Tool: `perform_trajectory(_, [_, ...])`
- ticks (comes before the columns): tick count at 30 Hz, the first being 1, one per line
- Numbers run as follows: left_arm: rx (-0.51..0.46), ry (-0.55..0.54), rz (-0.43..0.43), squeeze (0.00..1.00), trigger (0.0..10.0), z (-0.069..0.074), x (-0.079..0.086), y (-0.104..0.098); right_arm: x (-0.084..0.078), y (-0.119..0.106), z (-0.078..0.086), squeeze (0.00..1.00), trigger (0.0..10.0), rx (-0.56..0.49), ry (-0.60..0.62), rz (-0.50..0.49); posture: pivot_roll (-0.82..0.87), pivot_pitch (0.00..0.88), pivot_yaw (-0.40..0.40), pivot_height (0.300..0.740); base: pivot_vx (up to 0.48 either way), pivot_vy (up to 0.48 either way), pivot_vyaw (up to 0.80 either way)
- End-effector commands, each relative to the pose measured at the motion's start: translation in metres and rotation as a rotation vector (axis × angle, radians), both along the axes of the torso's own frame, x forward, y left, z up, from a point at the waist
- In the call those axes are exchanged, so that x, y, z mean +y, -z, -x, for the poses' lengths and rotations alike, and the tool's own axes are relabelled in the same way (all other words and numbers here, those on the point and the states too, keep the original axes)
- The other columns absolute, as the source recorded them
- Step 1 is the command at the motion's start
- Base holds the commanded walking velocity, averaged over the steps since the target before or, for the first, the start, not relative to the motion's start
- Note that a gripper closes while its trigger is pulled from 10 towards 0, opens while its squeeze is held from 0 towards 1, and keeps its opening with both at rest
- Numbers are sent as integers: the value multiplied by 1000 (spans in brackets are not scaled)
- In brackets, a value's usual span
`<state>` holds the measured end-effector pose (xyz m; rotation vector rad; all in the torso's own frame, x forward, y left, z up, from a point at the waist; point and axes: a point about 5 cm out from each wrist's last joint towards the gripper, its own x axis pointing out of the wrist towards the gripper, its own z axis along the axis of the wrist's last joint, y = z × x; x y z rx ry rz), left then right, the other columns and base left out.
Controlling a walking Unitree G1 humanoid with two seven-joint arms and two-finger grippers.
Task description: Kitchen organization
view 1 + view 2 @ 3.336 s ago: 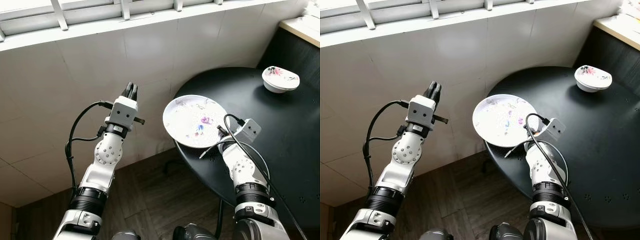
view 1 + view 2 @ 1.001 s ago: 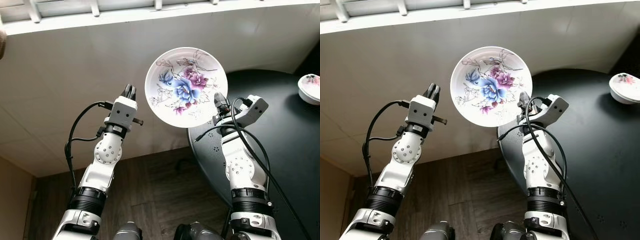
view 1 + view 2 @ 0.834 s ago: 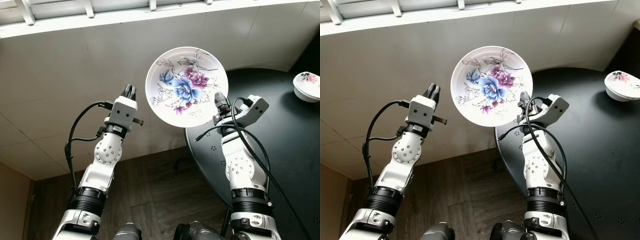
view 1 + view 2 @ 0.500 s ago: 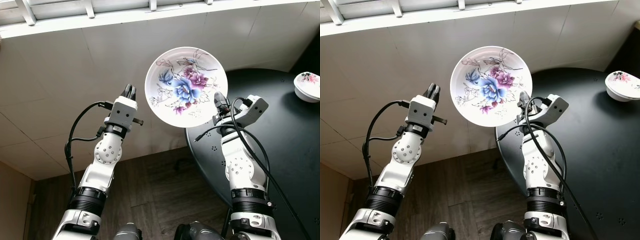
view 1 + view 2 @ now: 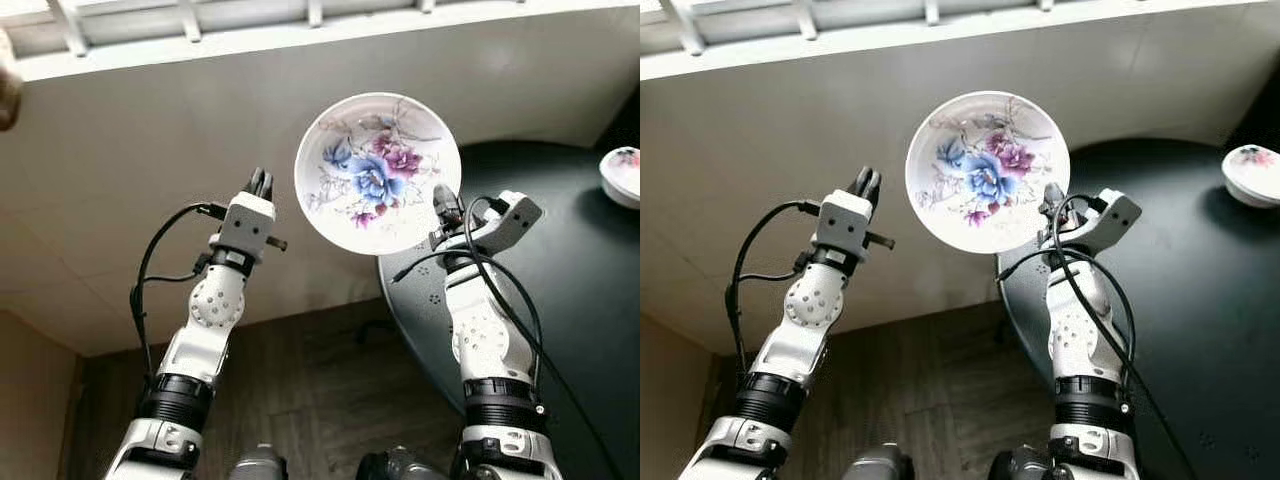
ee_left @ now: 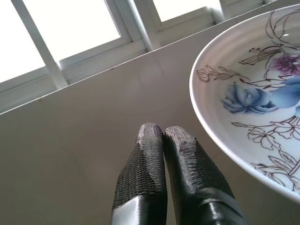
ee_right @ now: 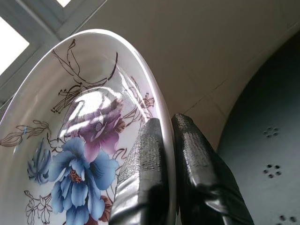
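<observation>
Tiled wall (image 5: 120, 150) and round black desk (image 5: 570, 290) forming the backdrop: my right gripper (image 5: 441, 203) is pinching the floral plate (image 5: 377, 172) by its rim, raised upright beside the desk. My left gripper (image 5: 261, 181) is idling, jaws pressed together. Such an edge-only grip is risking slippage.

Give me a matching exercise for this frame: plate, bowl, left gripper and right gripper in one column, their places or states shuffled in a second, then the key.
1. plate
2. bowl
3. left gripper
4. right gripper

A. shut, holding nothing, raised near the wall
B. sitting on the black table
C. clamped on a rim
D. held up on edge, flowers facing the camera

Pairs: 1-D, 2-B, 3-A, 4-C
</observation>
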<state>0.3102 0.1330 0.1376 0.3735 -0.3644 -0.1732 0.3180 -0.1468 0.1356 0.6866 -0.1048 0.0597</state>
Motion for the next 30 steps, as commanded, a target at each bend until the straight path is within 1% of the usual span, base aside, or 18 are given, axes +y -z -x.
perform_trajectory(1, [14, -4, -9, 0, 10000, -1, 0, 2, -1, -8, 1, 0, 0, -44, 5, 0, 151, 0, -17, 740, 0, 0, 800])
perform_trajectory(11, [25, -6, 0, 0, 10000, -1, 0, 3, -1, -8, 1, 0, 0, -45, 4, 6, 149, 0, -19, 740, 0, 0, 800])
perform_trajectory(15, [46, -5, 13, 0, 10000, -2, 0, 4, -1, -9, 1, 0, 0, -45, 5, 5, 148, 0, -19, 740, 0, 410, 800])
perform_trajectory(18, [16, 5, 21, 0, 10000, -1, -1, 2, -2, -8, 1, 0, 0, -43, 11, -3, 149, 0, -19, 740, 0, 480, 800])
perform_trajectory(23, [11, 3, 11, 0, 10000, -1, -1, 1, -1, -8, 0, 0, 0, -39, 13, -2, 150, 0, -19, 740, 0, 0, 800])
perform_trajectory(28, [8, 4, 8, 0, 10000, 0, -1, 1, -3, -7, -1, 0, 0, -28, 26, -24, 151, 0, -19, 740, 0, 0, 0])
perform_trajectory(30, [8, 6, 5, 0, 10000, 0, -1, 1, -2, -7, -1, 0, 0, -33, 14, -2, 151, 0, -18, 740, 0, 0, 0])
